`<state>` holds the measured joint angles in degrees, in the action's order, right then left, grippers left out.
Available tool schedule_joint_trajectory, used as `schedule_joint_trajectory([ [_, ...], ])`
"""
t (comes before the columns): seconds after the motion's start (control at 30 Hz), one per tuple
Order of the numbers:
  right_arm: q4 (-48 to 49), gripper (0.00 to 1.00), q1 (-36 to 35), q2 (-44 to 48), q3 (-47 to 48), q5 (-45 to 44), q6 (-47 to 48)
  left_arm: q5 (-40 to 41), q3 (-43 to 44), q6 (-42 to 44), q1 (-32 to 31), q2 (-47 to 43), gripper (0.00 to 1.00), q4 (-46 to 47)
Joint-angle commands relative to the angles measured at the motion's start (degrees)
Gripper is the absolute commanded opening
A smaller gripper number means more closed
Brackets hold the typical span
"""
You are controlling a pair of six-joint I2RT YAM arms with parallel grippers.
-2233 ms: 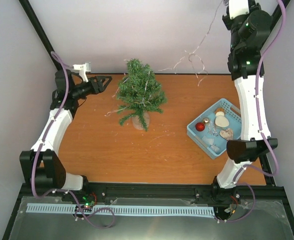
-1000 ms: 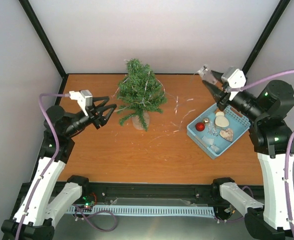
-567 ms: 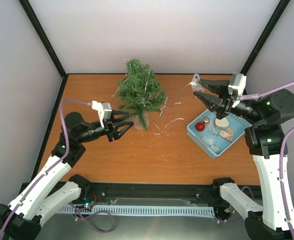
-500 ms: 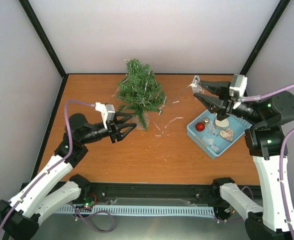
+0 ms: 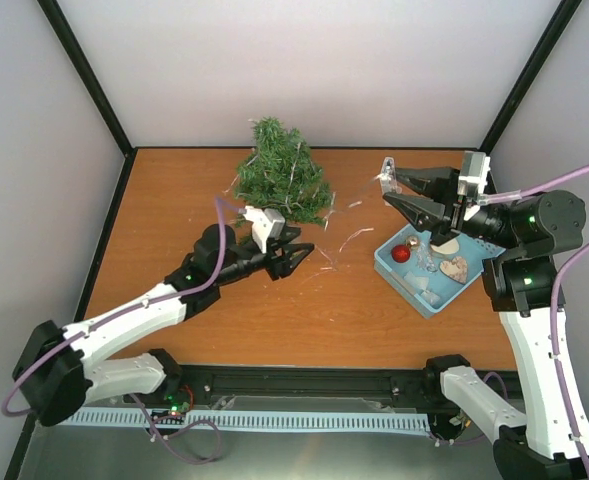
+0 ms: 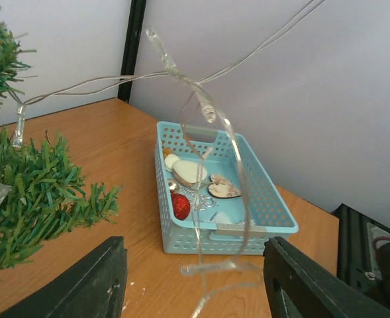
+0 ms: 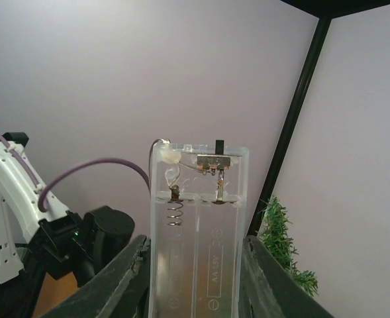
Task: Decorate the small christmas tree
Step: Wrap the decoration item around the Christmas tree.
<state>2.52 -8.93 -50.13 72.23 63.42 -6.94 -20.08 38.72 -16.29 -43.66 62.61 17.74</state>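
Movement: left hand (image 5: pixel 306 258) has swung from left of the small christmas tree (image 5: pixel 279 180) to just right of its base, fingers spread around the dangling light string (image 6: pixel 211 132) (not gripped). Right hand (image 5: pixel 392 185), further right, pinches the battery box (image 7: pixel 198 225). The tree stands upright at the rear of the counter (image 5: pixel 274 320); draping is still to do.

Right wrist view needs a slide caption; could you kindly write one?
Right pincer grips a clear battery box, the small christmas tree peeking in lower right.
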Motion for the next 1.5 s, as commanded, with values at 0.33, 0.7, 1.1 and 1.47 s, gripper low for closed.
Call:
schedule_joint_trajectory([
  [0.33,3.8,0.19,-1.0,0.7,-1.5,-0.5,-0.9,-2.8,9.9,3.3,-1.0,12.8,0.29,7.6],
  [0.7,2.8,0.19,-1.0,0.6,-1.6,-2.2,0.9,-7.9,10.7,3.0,-1.0,14.8,0.45,6.9],
  [1.1,1.4,0.19,-1.0,0.6,-1.2,-4.2,2.0,-11.1,10.7,0.9,-1.0,14.3,0.53,8.2],
  [1.47,-0.7,0.18,-1.0,1.5,-1.3,-4.6,3.3,-9.8,10.6,0.6,-1.0,14.1,0.05,9.3],
])
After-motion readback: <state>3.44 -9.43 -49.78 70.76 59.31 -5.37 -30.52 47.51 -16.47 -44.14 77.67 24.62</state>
